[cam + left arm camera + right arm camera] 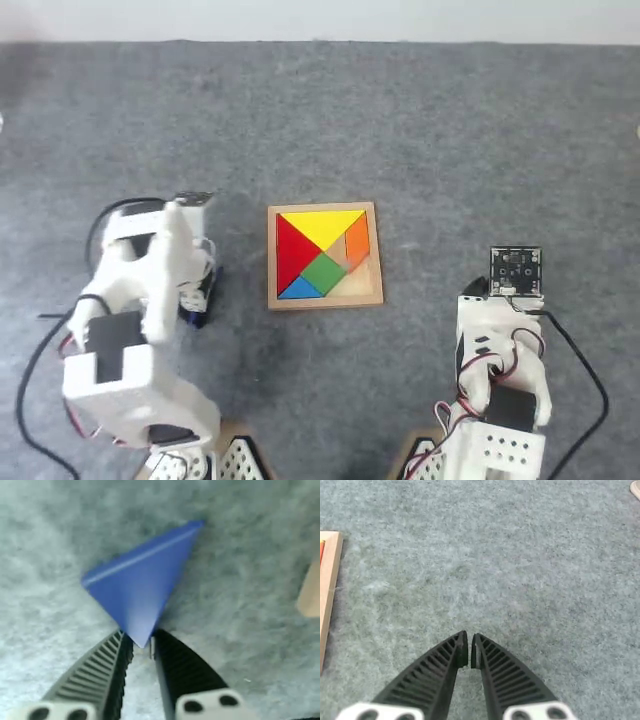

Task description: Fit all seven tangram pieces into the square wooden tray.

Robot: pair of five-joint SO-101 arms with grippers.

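Currently: left gripper (142, 642) pinches blue triangle (140, 585) by one corner | tray (325, 302) just beside it, toward right gripper (469, 652) | right nearly closed, empty, farther off

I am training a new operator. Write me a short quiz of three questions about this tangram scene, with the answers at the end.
1. True or false: the right tool holds a piece.
2. Which piece is pinched by the left tool? A) blue triangle B) red triangle C) green square
3. Fill in: the large triangle along the far rim of the wooden tray is coloured ___.

Key: 1 false; 2 A; 3 yellow.
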